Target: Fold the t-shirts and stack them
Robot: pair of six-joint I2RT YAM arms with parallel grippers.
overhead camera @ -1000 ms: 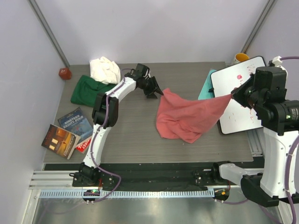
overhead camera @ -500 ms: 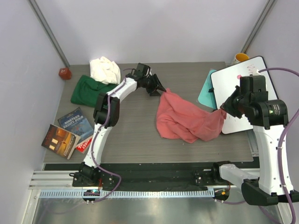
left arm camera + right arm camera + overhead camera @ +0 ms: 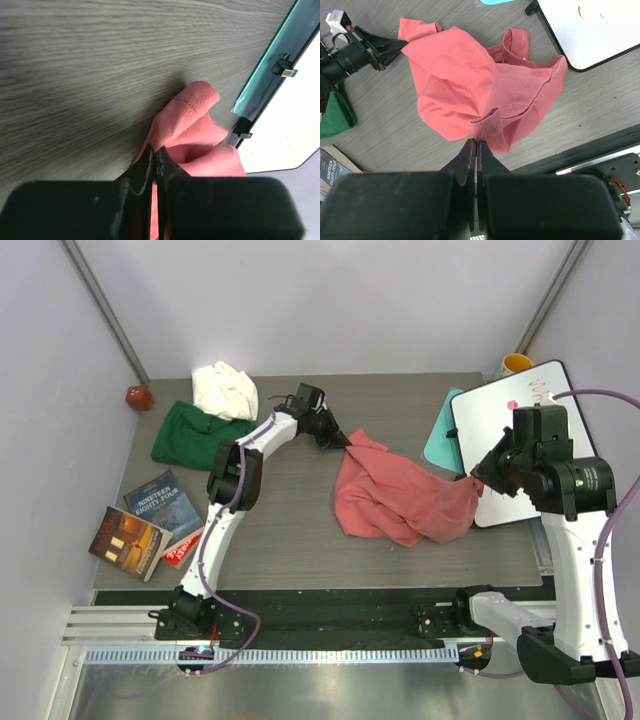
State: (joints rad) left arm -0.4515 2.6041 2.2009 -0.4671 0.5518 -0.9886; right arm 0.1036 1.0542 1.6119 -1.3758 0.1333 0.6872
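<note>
The salmon-pink t-shirt [image 3: 400, 498] lies crumpled at mid-table, stretched loosely between both arms. My left gripper [image 3: 344, 440] is shut on its far-left corner, low over the table; the left wrist view shows the jaws [image 3: 155, 151] pinched on pink cloth [image 3: 196, 102]. My right gripper [image 3: 479, 480] is shut on a folded hem at the shirt's right end, seen at the fingertips [image 3: 476, 142] with the shirt [image 3: 465, 85] spread beyond. The dark green t-shirt [image 3: 195, 435] and cream-white t-shirt [image 3: 225, 388] lie bunched at the far left corner.
A whiteboard [image 3: 505, 420] rests on a teal board [image 3: 440, 438] at the right edge, close to the right arm. Three books [image 3: 160, 502] [image 3: 128, 542] lie at the left front. A red ball [image 3: 139, 397] and a yellow cup [image 3: 517, 363] sit in the back corners.
My left gripper stayed at the shirt's corner and shut on it. The right gripper came down and leftward, so the taut shirt went slack onto the table.
</note>
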